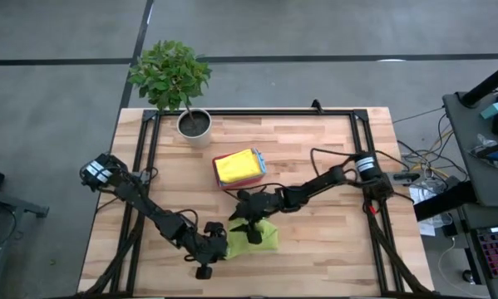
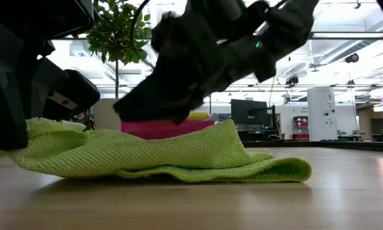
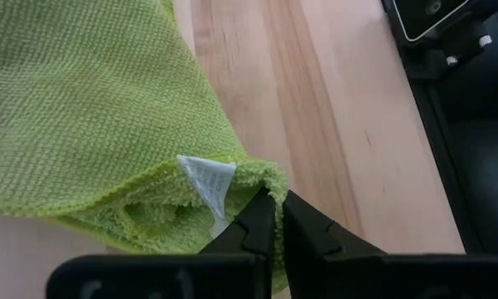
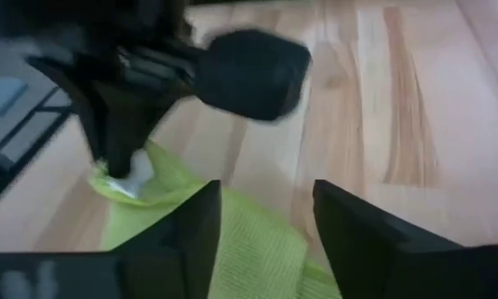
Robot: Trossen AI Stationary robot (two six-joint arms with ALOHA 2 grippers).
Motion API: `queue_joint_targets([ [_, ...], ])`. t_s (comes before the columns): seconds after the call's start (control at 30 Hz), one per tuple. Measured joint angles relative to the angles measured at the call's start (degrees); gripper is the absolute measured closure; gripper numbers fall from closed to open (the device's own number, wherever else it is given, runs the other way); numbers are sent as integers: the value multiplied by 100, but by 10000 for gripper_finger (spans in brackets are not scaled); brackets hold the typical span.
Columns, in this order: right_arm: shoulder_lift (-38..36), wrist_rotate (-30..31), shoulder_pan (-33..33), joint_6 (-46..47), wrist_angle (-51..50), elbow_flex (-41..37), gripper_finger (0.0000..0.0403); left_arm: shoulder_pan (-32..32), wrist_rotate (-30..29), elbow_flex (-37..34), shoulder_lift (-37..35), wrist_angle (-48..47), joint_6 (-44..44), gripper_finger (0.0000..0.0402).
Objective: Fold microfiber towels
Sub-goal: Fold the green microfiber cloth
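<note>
The lime green towel (image 3: pixel 82 108) is soft cloth with a fine, nubbly woven texture and a fuzzy stitched hem; a small white label (image 3: pixel 205 178), paper-like fabric, is sewn at one corner. The bench (image 1: pixel 332 158) is pale wood in glued strips, smooth with a slight sheen. The left gripper (image 3: pixel 273 218) is matt black plastic.

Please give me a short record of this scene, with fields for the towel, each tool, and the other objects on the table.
towel: lime green microfiber towel, folded, lying on the wooden table
left tool: shut on the towel's corner beside its white label
right tool: open, just above the towel, holding nothing
tray: pink tray holding a yellow towel, behind the green one
plant: potted plant at the far edge
</note>
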Motion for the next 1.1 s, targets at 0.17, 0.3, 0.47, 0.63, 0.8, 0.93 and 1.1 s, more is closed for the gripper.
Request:
queue_joint_targets([
  [0.17,451,-485,-98,-250,-92,369,197,-2,0,0,0,-5,4,401],
  [0.3,645,-1352,-90,-718,-699,755,197,-20,4,0,-2,-10,4,401],
  [0.47,539,-1501,-87,-1164,-1764,1056,249,-36,13,13,-28,-83,16,401],
  [0.63,176,-1501,-45,-1434,-2286,1011,363,-35,7,13,-238,-324,21,401],
  [0.8,-402,-995,69,-1615,-2806,855,391,-17,-338,10,-527,-778,274,401],
  [0.93,-1089,520,257,-1874,-3630,813,394,74,-1116,57,-860,-1311,502,401],
  [1.1,-1850,2902,618,-1839,-4506,772,394,175,-3192,150,-1309,-1630,479,401],
])
